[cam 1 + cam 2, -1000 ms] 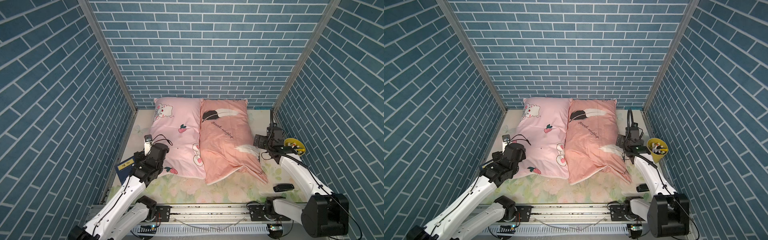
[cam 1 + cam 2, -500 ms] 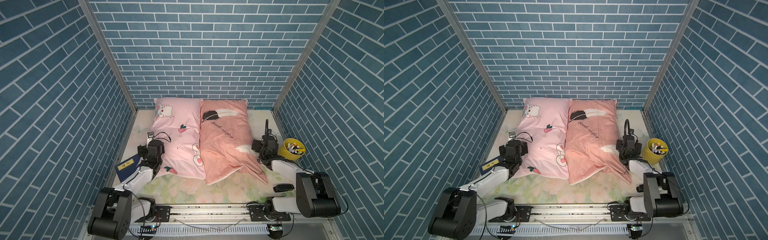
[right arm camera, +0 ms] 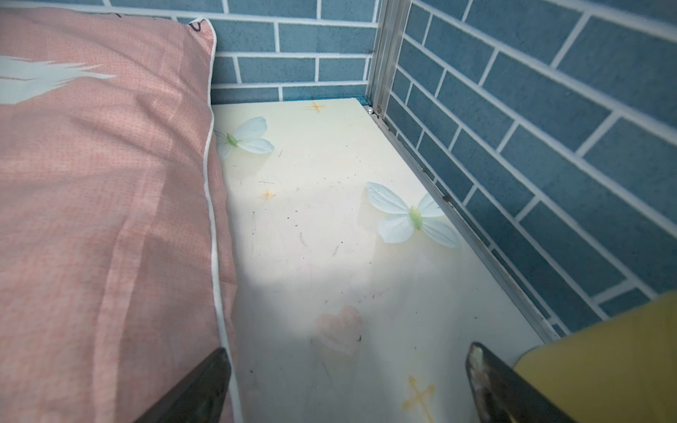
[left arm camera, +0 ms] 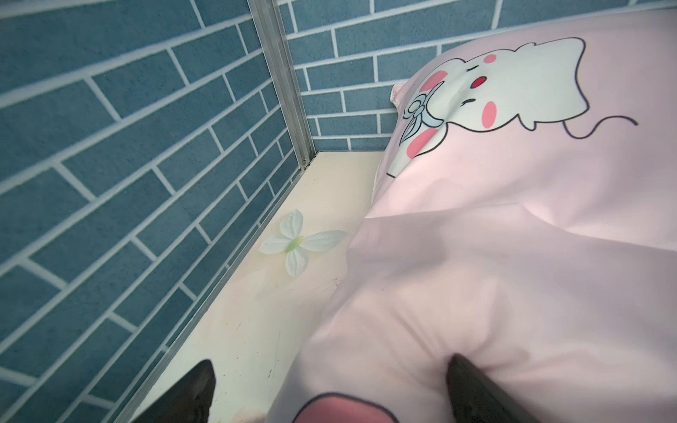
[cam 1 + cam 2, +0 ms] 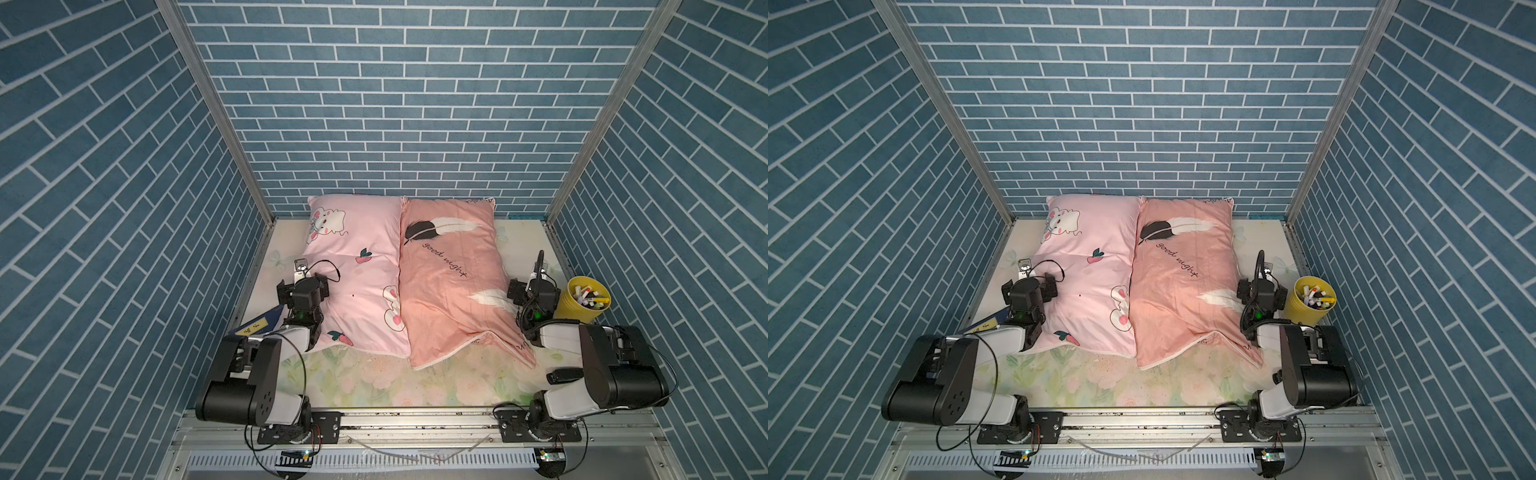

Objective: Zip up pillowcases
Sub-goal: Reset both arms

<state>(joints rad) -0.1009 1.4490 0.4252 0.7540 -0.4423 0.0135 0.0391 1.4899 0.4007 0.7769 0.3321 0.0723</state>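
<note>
**Both grippers wide open and empty at the outer edges of the pillowcases**

The left gripper (image 4: 329, 366) has its jaws spread wide and holds nothing. One finger (image 4: 472, 388) presses into the outer long edge of the bunny pillowcase (image 5: 357, 282), and the other hangs over the bare table (image 5: 357, 382) beside it.

The right gripper (image 3: 348, 353) is just as wide open and empty. One finger (image 3: 205, 384) sits at the white-piped outer edge of the feather pillowcase (image 5: 449, 286). The other is just beside the yellow cup (image 5: 575, 309), which holds markers (image 5: 590, 296).

The two pillowcases lie side by side in the middle of the table, touching along their inner long edges, with their far ends against the back wall (image 5: 374, 124). The near right corner of the feather pillowcase is folded over. No zipper can be made out in any view. A blue booklet (image 5: 259, 325) lies near the left arm.
</note>
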